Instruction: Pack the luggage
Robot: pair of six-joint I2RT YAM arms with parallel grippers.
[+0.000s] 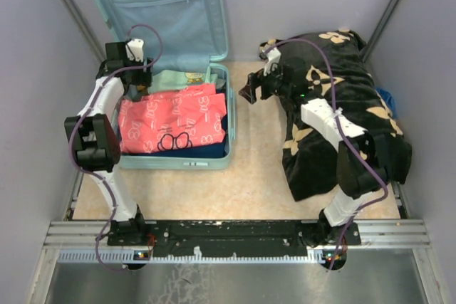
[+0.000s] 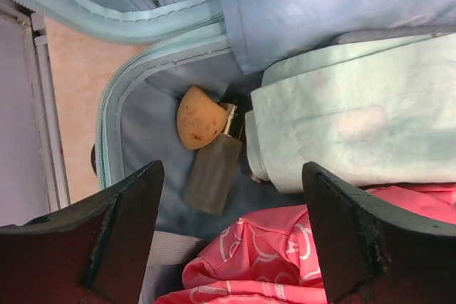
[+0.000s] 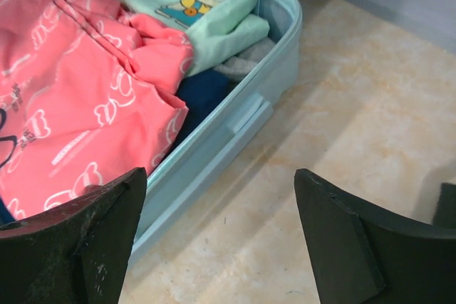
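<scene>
Top view: luggage [image 1: 174, 164] open at upper left, long axis up-frame; left pincer [image 1: 134, 76] over its upper-left corner, nearer.
Left wrist: spread wide, empty, above small bottle [image 2: 214, 176].
Right wrist: right pincer [image 3: 221, 172] wide, empty, luggage at left.

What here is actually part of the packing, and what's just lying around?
Part of the job: the luggage, lying open; inside it a pink garment, a mint shirt and a small black-capped bottle.

Lying about: black flowered blanket, on the table beside the luggage, not packed.
</scene>
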